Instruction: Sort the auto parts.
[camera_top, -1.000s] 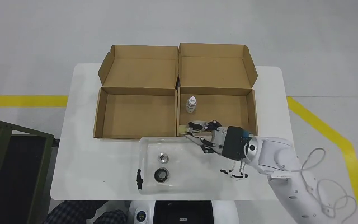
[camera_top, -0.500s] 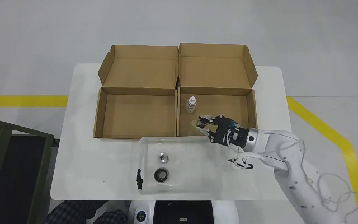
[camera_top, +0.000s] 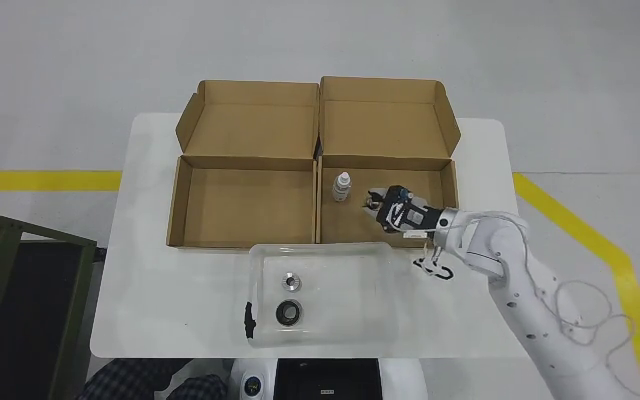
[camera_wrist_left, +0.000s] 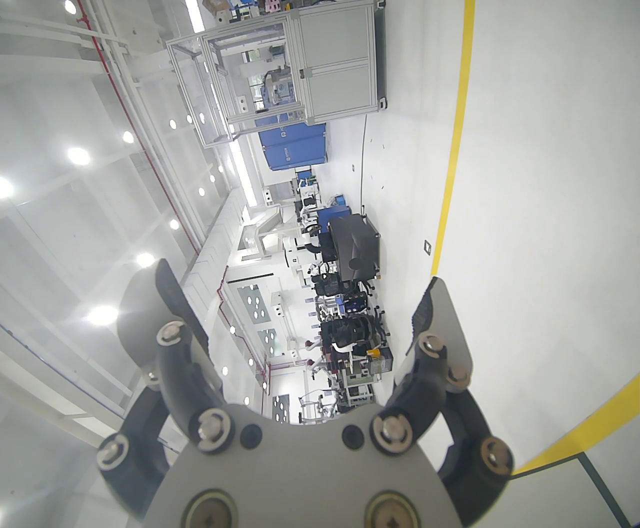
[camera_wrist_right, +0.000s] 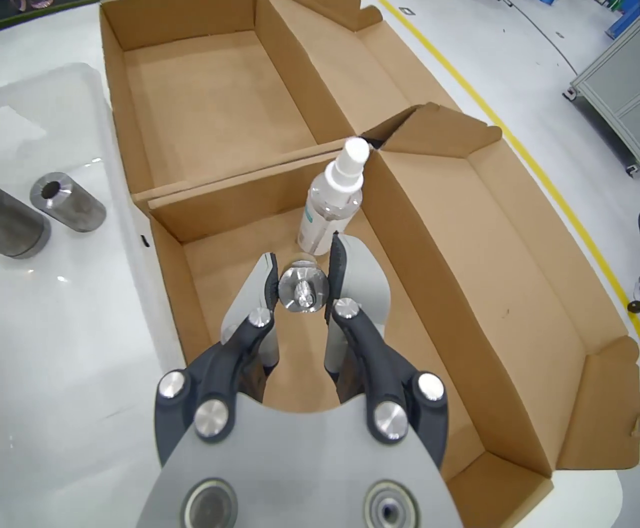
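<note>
Your right pincer (camera_wrist_right: 304, 280) is clamped on a shiny, round-faced steel part (camera_wrist_right: 303, 294). It holds the part above the matte brown floor of the right cardboard box (camera_wrist_right: 450, 240), just beside an upright clear plastic spray bottle (camera_wrist_right: 332, 205) with a white nozzle. You'll find two plain metal pieces, a bored sleeve (camera_wrist_right: 67, 201) and a darker cylinder (camera_wrist_right: 17, 227), sitting in the glossy transparent tray (camera_top: 330, 252) on the white surface (camera_top: 150, 250). Your left pincer (camera_wrist_left: 300, 290) has its ribbed jaws spread apart, gripping nothing.

Left box (camera_top: 245, 205) beside right box (camera_top: 420, 195) holding bottle (camera_top: 342, 185); tray (camera_top: 340, 312) before both.
</note>
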